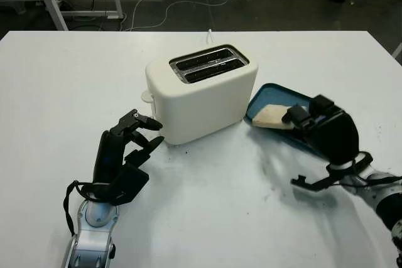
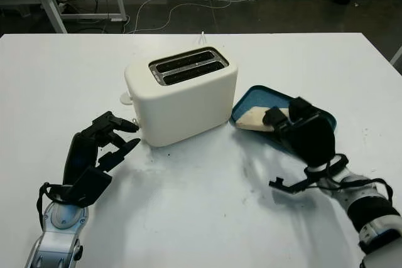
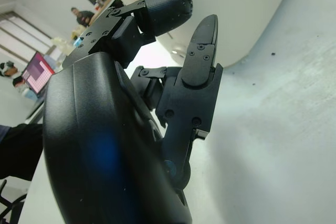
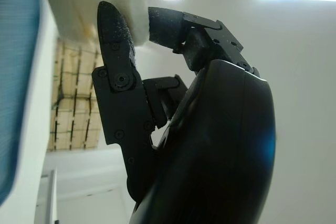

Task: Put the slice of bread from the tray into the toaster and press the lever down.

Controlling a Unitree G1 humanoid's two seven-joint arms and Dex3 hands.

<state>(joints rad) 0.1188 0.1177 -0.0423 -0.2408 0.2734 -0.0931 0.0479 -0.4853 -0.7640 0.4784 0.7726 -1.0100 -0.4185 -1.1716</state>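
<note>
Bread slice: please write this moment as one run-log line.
right hand: shut on bread slice in tray | left hand: shut beside toaster | slots empty

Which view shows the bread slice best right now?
The left eye view: the bread slice lies in the blue tray, with the right hand at its near end. The right eye view shows much the same. The right wrist view has only its pale edge between fingertips. The left wrist view faces the toaster.

Both arms silver/grey w/ glossy black hand shells: left hand (image 1: pixel 129 149), right hand (image 1: pixel 317 127); small screws, black cables.
</note>
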